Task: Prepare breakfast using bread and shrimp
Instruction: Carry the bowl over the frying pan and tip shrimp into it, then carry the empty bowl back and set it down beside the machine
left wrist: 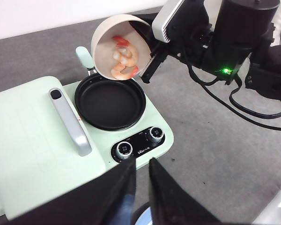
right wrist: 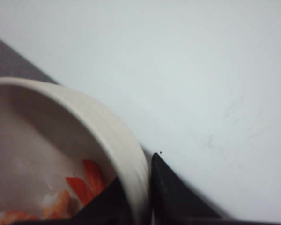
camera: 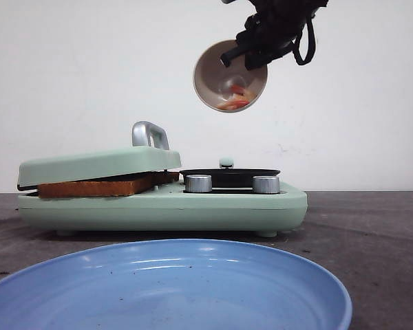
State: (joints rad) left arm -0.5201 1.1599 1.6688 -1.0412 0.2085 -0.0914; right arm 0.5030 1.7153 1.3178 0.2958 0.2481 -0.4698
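Front view: the dark grey table (camera: 372, 220) spreads under everything, and well below the right claw (camera: 242, 56) sits the mint-green breakfast maker (camera: 165, 206), with a wide blue plate (camera: 193, 289) nearer the camera than the claw. The maker's hinged lid (camera: 100, 165), down and to the left of the claw, rests on the bread (camera: 96, 186); one brown crust edge shows in the gap between lid and base, and how many slices lie there cannot be told. A silver handle (camera: 149, 133) stands on that lid. Almost straight beneath the claw lies the round black frying pan (left wrist: 110, 102), with two silver knobs (left wrist: 155, 133) on the control panel in front of it.

The right claw is clamped on the rim of a cream bowl (camera: 227, 79), one finger inside and one outside the wall, as the right wrist view shows. The bowl is tilted steeply on its side above the pan, its mouth turned toward the front camera. Pink-and-orange shrimp (left wrist: 124, 60) lie against its lower inner wall, right beside the claw's fingers.

The left claw (left wrist: 141, 176) hangs over the near edge of the maker, its two dark fingers parted by a narrow gap with nothing between them
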